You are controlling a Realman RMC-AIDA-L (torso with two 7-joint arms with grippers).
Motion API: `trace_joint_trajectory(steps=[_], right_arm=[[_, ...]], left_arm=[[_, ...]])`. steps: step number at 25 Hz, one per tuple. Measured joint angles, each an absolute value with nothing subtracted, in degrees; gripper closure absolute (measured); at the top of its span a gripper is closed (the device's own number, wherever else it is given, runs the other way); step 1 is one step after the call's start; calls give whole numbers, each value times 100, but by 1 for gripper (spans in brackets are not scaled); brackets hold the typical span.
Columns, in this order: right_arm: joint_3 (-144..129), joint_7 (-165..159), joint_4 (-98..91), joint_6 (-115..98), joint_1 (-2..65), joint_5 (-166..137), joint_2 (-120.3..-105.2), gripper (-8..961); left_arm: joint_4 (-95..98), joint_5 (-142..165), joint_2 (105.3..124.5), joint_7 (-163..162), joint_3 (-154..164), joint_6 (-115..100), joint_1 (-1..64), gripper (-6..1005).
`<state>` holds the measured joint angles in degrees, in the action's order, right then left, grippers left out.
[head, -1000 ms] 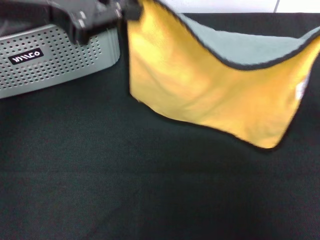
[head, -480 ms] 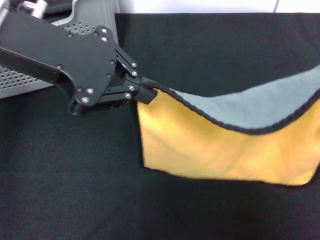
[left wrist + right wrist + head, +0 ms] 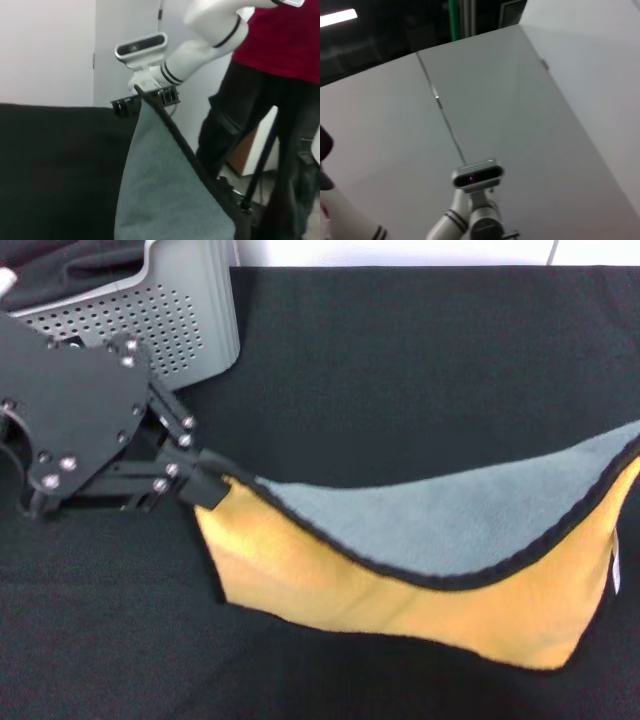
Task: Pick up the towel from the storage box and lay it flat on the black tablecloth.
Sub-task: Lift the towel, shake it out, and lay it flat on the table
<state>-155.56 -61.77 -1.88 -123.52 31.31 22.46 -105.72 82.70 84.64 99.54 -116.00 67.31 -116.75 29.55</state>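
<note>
White walls (image 3: pixel 45 50); person in red shirt (image 3: pixel 285 40) standing; lit ceiling strip (image 3: pixel 337 17) overhead.

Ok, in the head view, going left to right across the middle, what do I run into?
Left claw, shut on the corner of the towel → the towel itself, hanging between the two arms, with the black tablecloth underneath it all.

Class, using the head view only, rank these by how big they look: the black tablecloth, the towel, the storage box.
1. black tablecloth
2. towel, hanging nearer the camera, which enlarges it
3. storage box, partly cut off and partly hidden by the left gripper
</note>
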Motion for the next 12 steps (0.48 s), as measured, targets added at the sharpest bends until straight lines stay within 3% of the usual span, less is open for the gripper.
trace_joint_trajectory(steps=[12], right_arm=[[-15558,-6281,-966,-12350,3178,1618,-10493,942]], left_arm=[[7901,8173,9429,-11528,7753,-11691,2962,989]])
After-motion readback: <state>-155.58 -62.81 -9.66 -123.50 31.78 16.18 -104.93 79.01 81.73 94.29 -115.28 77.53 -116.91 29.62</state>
